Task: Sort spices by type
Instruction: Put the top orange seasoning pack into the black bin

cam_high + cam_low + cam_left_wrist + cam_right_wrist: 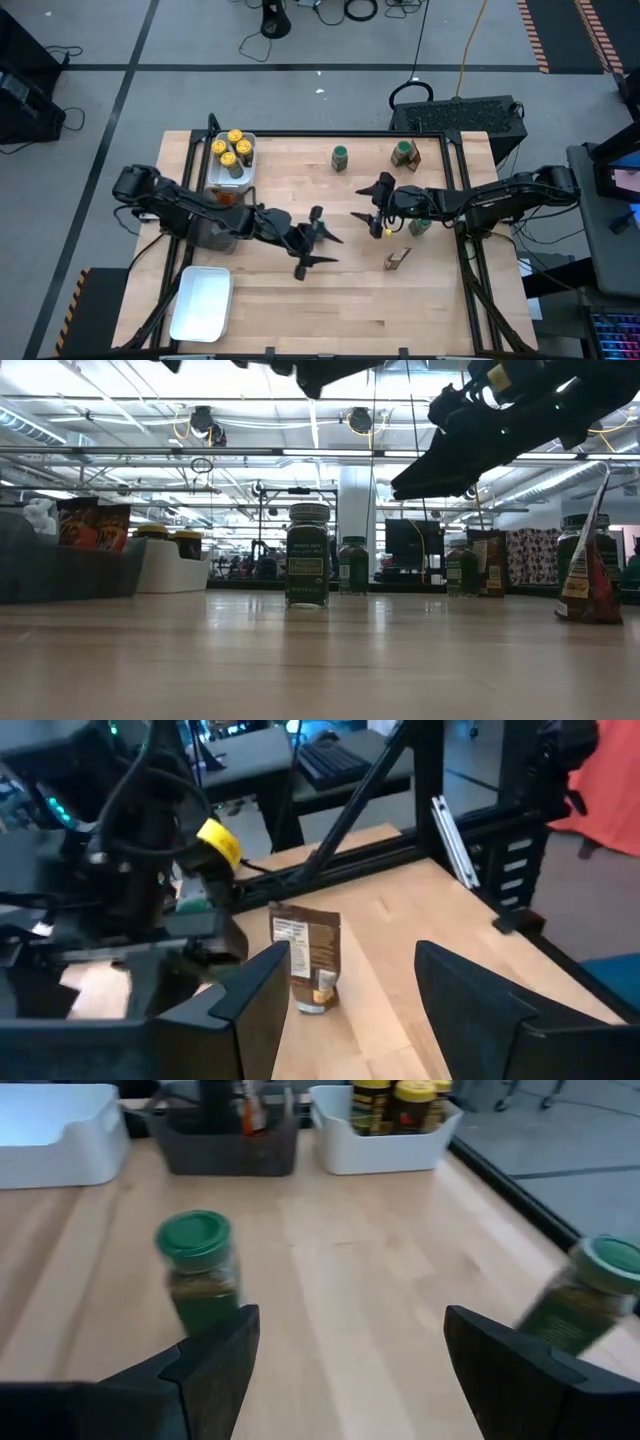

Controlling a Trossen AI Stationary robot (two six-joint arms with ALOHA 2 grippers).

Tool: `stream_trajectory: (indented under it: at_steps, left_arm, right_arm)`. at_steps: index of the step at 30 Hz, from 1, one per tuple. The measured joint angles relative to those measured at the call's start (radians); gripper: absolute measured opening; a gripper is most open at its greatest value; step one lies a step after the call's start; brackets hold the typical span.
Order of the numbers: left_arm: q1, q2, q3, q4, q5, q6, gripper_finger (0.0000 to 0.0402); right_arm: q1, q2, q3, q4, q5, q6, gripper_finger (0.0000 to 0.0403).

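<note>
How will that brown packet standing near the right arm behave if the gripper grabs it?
The brown packet stands upright on a narrow base, so a nudge would probably tip it. It looks like a thin pouch, likely light and apt to crumple. The right gripper, jaws open, should probably pinch its flat faces.

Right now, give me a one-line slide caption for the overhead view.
Both open grippers, left and right, hover mid-table; yellow-lidded jars fill one white tray, green-lidded jars await sorting.
</note>
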Motion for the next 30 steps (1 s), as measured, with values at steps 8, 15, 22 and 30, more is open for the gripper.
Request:
stream_trajectory:
  at_steps: [8, 15, 22, 30]
  left_arm:
    - [0.027, 0.029, 0.068, -0.092, -0.032, 0.025, 0.0219]
    - [0.079, -0.037, 0.071, -0.239, -0.032, 0.025, 0.0219]
    - [0.153, -0.132, 0.056, -0.447, -0.034, 0.025, 0.0219]
    - [0.243, -0.321, -0.13, -0.354, -0.045, 0.026, 0.0219]
  right_arm:
    - [-0.014, -0.1, 0.076, -0.135, 0.057, 0.018, 0.0299]
    - [-0.056, -0.237, 0.283, -0.612, 0.174, 0.026, 0.0299]
    - [-0.113, -0.302, 0.445, -0.982, 0.33, 0.118, 0.0299]
    - [-0.256, -0.317, 0.499, -1.162, 0.338, 0.151, 0.0299]
